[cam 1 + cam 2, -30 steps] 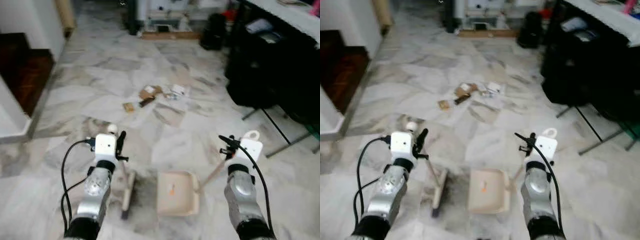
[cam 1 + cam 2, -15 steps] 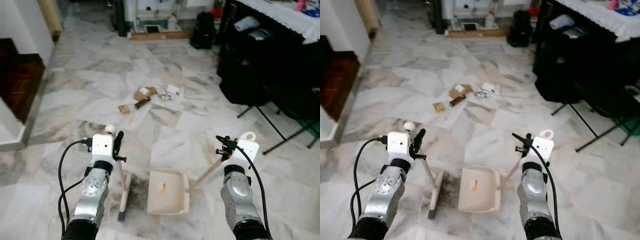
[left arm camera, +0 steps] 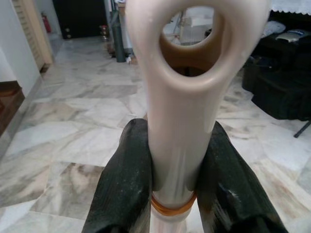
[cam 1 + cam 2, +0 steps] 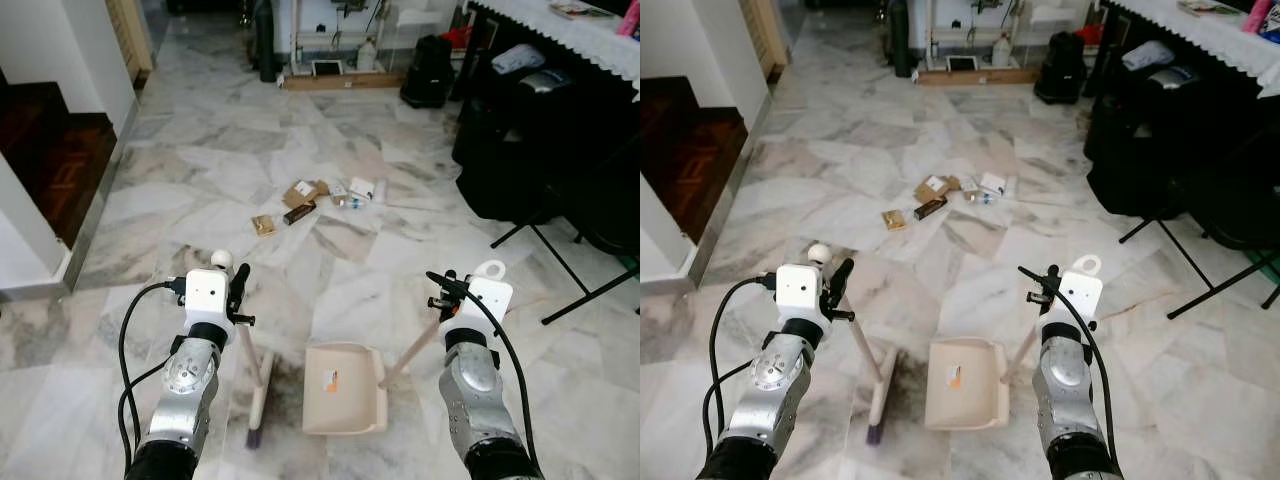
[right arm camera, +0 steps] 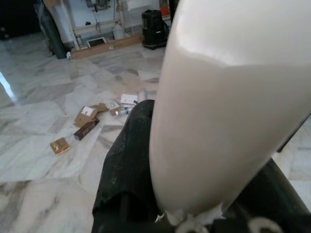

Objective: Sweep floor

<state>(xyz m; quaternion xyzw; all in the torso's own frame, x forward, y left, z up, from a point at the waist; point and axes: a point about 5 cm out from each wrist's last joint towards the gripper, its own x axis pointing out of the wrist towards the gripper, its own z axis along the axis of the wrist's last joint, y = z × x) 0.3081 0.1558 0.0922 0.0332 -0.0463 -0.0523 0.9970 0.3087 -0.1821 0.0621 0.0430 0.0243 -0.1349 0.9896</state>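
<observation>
- Standing on the marble floor (image 4: 180, 190), the robot has a tool in each arm: the left end effector (image 4: 238, 292) is closed around the cream handle of a broom (image 4: 255, 385), and the right end effector (image 4: 446, 296) is clamped on the long handle of a dustpan (image 4: 345, 390).
- In the left wrist view both black fingers (image 3: 124, 184) press the broom handle just below its hanging loop, so the grip sits right at the top end.
- Both tool heads rest on the floor close in front of the robot, the broom head beside the dustpan's left edge.
- A small scatter of litter (image 4: 318, 195) — cardboard scraps, little boxes, what looks like a small bottle — lies well ahead, towards the middle of the room.
- My judgement: the step in hand is closing the gap to that rubbish, with no sweeping begun.
- To do it well, I'd stop short of the pile, set the dustpan mouth flat and facing it, then draw the broom in short strokes towards the pan.
- Holding so high on the handle gives little leverage, so gentle strokes would keep the light pieces from skittering away.
</observation>
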